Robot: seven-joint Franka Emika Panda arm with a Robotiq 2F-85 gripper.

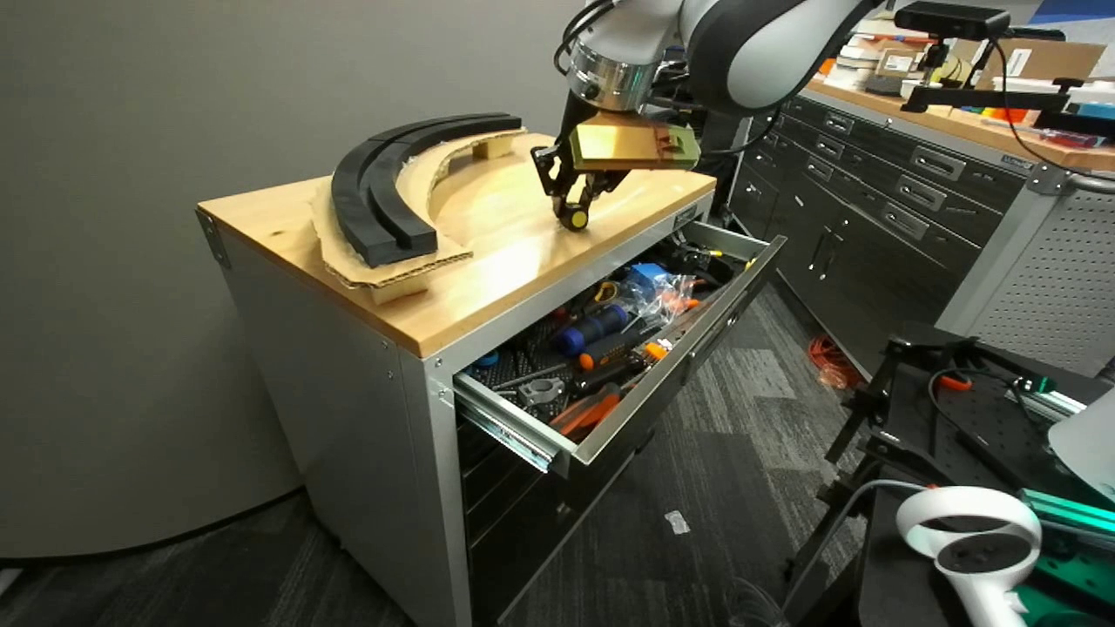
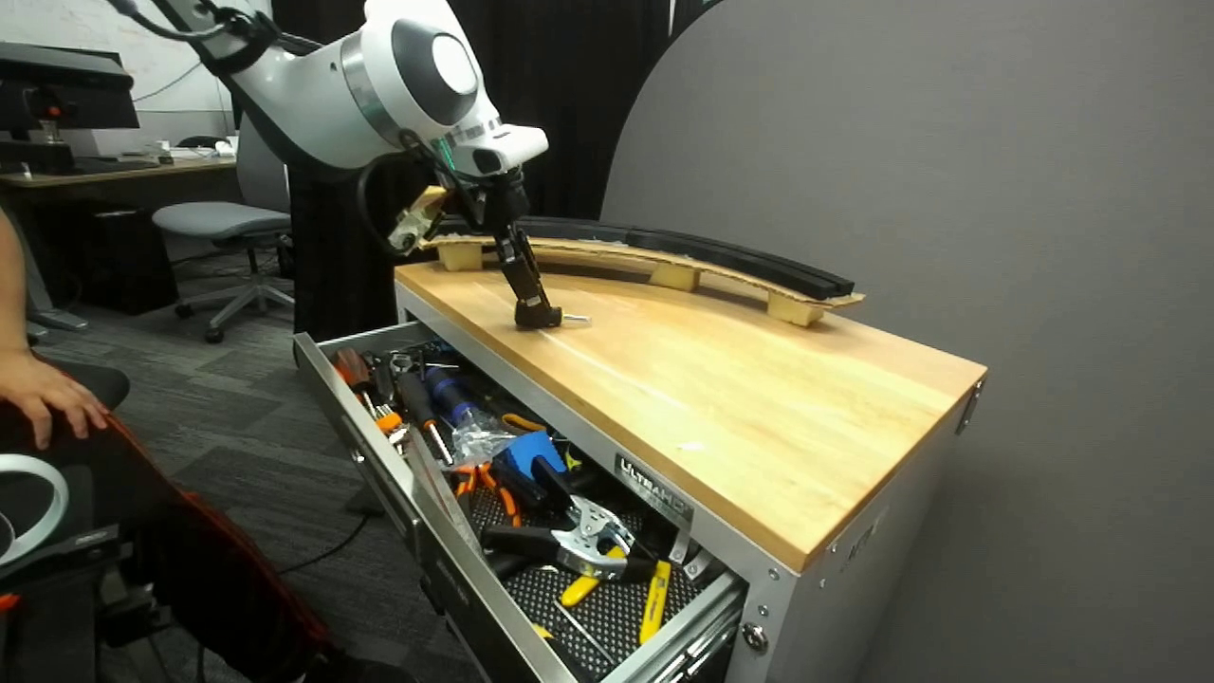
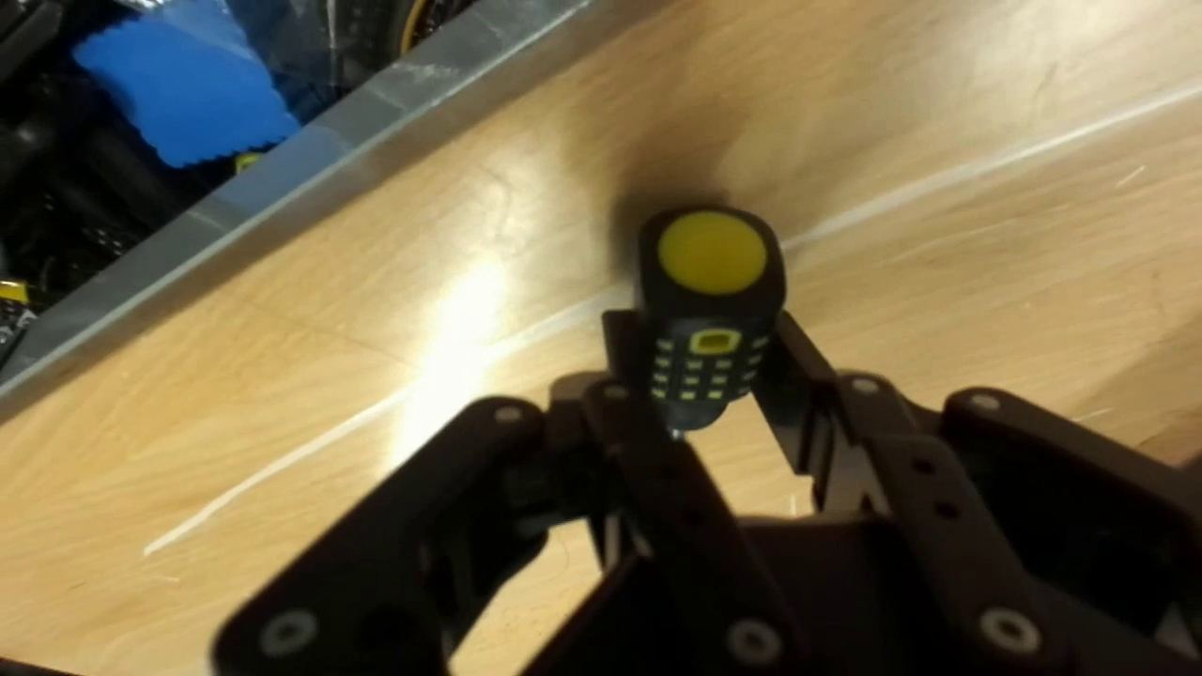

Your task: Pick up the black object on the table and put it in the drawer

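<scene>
From here, the gripper [image 3: 704,349], jaws partly closed, seems to clasp the black object [image 3: 711,310]; a firm squeeze should precede lifting.

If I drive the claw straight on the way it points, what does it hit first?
Most likely the wooden tabletop: the claw points down at it, with the black object between its fingers. Whether there is any gap under them, I can't tell.
</scene>
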